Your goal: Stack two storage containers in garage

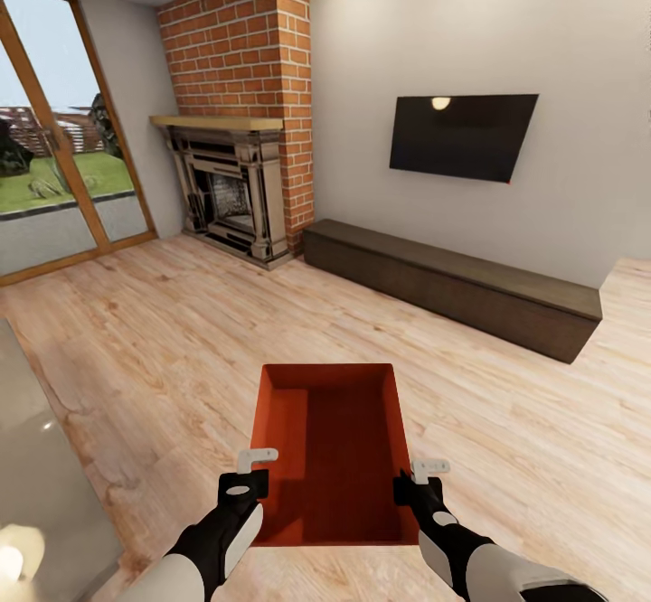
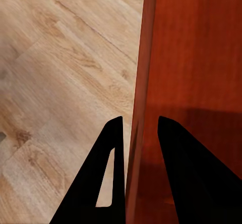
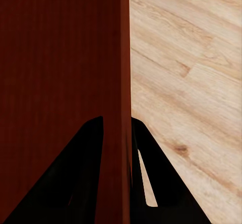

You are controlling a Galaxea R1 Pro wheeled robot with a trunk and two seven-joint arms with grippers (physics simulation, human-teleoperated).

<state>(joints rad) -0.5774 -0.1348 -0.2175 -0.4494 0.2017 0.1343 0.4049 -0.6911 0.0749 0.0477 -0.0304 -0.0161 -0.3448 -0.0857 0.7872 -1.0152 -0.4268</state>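
1. Head view shows one red-orange storage container [image 1: 334, 453], open-topped and empty, low in the middle of the picture above the light wood plank floor [image 1: 163, 340] of the living room, held between both arms.
2. The left gripper [image 1: 256, 463] sits at the container's left wall near the robot's end; the left wrist view shows its two dark fingers [image 2: 113, 173] astride the thin wall [image 2: 138, 108], one outside over the planks, one inside over the red bottom, the outer finger close against the wall and the inner one with a slim gap, so it is narrowed around that wall.
3. The right gripper [image 1: 425, 473] sits at the right wall, opposite the left one; the right wrist view shows its fingers [image 3: 88, 178] on both sides of the wall [image 3: 125, 93], the outer one against it and the inner one with a slim gap, narrowed around that wall.
4. Black-and-white forearms run from the bottom corners of the head view up to the two grippers.
5. Beyond the container the plank floor stretches to a long, low dark bench [image 1: 452, 286] along the white wall.
6. A black TV [image 1: 461, 136] hangs above the bench.
7. A red-brick fireplace [image 1: 240, 123] with a wooden mantel stands in the corner to the bench's left.
8. A wood-framed glass door [image 1: 54, 132] at far left looks onto grass.
9. A pale glossy surface [image 1: 36, 484] fills the lower left edge; what it is cannot be told.
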